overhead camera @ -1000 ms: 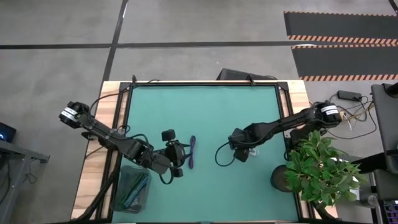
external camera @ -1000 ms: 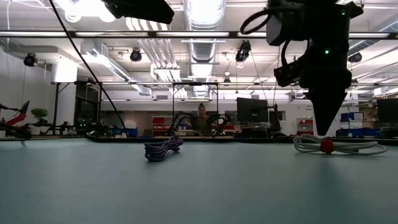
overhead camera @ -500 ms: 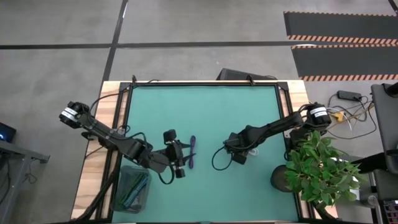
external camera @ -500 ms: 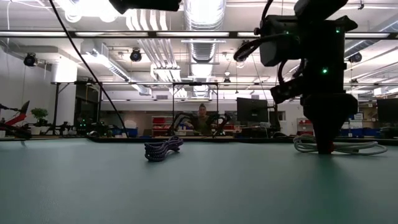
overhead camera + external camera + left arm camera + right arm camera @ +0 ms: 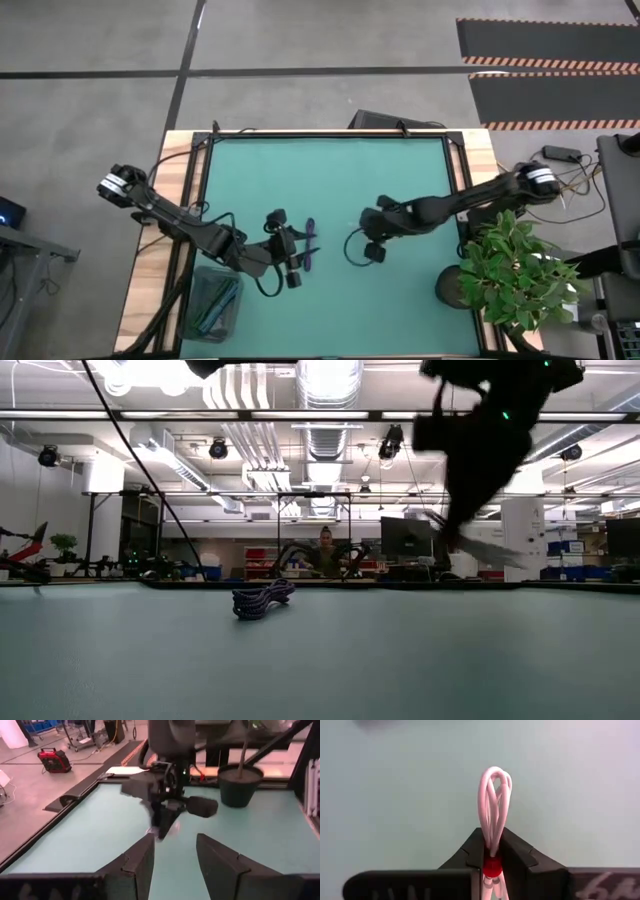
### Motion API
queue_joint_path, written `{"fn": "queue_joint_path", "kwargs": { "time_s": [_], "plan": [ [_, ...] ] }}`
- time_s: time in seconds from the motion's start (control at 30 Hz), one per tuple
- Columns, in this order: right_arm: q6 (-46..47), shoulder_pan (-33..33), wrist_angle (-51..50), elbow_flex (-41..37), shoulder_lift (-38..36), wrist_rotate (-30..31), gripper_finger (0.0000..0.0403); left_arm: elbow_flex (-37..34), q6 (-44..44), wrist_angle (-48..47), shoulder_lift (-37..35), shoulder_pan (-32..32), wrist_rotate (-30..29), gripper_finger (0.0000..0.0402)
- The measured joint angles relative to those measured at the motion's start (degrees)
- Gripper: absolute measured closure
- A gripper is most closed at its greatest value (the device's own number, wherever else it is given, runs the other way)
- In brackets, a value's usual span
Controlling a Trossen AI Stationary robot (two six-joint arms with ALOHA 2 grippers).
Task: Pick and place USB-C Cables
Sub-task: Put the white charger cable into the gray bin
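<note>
The white cable bundle with a red tie [image 5: 494,805] is in my right gripper [image 5: 492,855], which is shut on it above the green mat, right of the middle [image 5: 371,250]. In the low view the white bundle [image 5: 490,550] shows blurred below the right gripper, off the mat. A dark purple cable bundle [image 5: 309,245] lies flat on the mat near the middle [image 5: 262,598]. My left gripper [image 5: 297,258] stands open just left of the purple bundle and above it, touching nothing; its fingers [image 5: 140,865] point across at the right arm. My right gripper pinches the white bundle at its red tie [image 5: 492,866] between its two fingers. The fingers slant down from above. One looped end [image 5: 494,780] sticks out past the fingertips. The bundle is lifted clear of the mat.
A dark bin [image 5: 212,305] with teal-green bundles in it stands on the mat's near left corner. A potted plant [image 5: 515,275] stands at the near right. A black wire loop [image 5: 350,250] hangs by the right arm. A person [image 5: 325,550] sits in the room behind.
My right gripper has come down over the white bundle on the mat, shut on it at the red tie, then risen and tipped. The bundle has gone from lying on the mat to being lifted clear.
</note>
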Motion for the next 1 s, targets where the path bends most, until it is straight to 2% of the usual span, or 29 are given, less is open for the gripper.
{"fn": "queue_joint_path", "kwargs": {
  "time_s": [0.13,0.23,0.37,0.47,0.63,0.8,1.0],
  "plan": [
    [-9.03,0.78,30.87,-8.1,-5.47,-0.85,0.0373,0.0,-0.03,1.38,0.39,0.0,0.02,0.027],
    [-15.99,1.66,54.42,-15.0,-6.63,-3.17,0.0373,0.0,-0.05,2.54,0.39,0.0,0.03,0.027],
    [-19.19,1.44,83.7,-21.71,-3.51,-6.2,0.0373,0.0,-0.08,3.56,0.39,0.0,0.04,0.027],
    [-19.65,1.55,98.97,-23.13,0.8,-8.05,0.0373,0.02,0.18,7.26,1.24,0.35,0.06,0.027],
    [-21.06,1.51,104.64,-22.05,6.28,-9.92,0.0373,0.0,1.5,12.48,3.52,0.77,-0.04,0.027],
    [-20.64,1.53,104.69,-19.36,9.37,-12.93,0.0373,0.0,1.54,15.19,5.96,1.14,-1.32,0.027],
    [-21.52,1.53,104.93,-17.65,10.35,-13.16,0.0373,-0.02,1.45,16.78,7.21,1.31,-1.42,0.027]
  ]
}}
